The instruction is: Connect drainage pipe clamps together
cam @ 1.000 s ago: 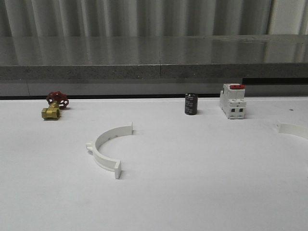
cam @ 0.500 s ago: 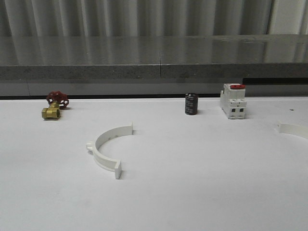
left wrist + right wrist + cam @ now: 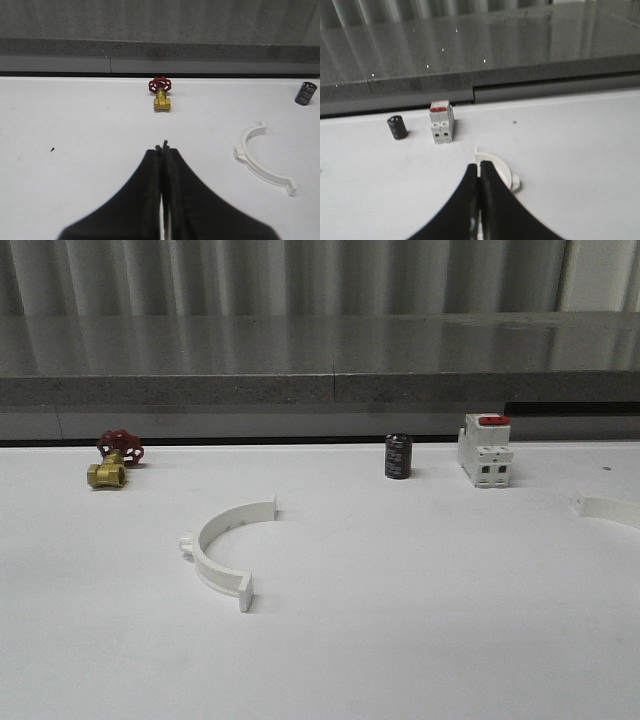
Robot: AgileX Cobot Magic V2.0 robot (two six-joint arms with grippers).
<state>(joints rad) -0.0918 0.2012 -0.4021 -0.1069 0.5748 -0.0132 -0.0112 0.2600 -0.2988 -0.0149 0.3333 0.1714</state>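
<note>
Lying unmoved since earlier: one clamp half (image 3: 222, 549) mid-table, the other clamp half (image 3: 608, 507) at the right edge. Left gripper (image 3: 162, 148) and right gripper (image 3: 479, 169) both closed, empty.

1. The tabletop (image 3: 420, 640) is plain white and runs back to a grey stone-like ledge.
2. A white half-ring clamp (image 3: 225, 552) lies left of centre, its open side toward the right, one flat end flange nearer the front edge and the other farther back, with a small tab on its outer curve.
3. A second white clamp half (image 3: 610, 509) lies at the far right edge, well apart from the first and cut off by the frame.
4. A brass valve with a red handwheel (image 3: 112, 460) sits at the back left.
5. A small dark cylinder (image 3: 398, 456) stands upright near the back, with a white breaker topped in red (image 3: 485, 451) near it, to its right.
</note>
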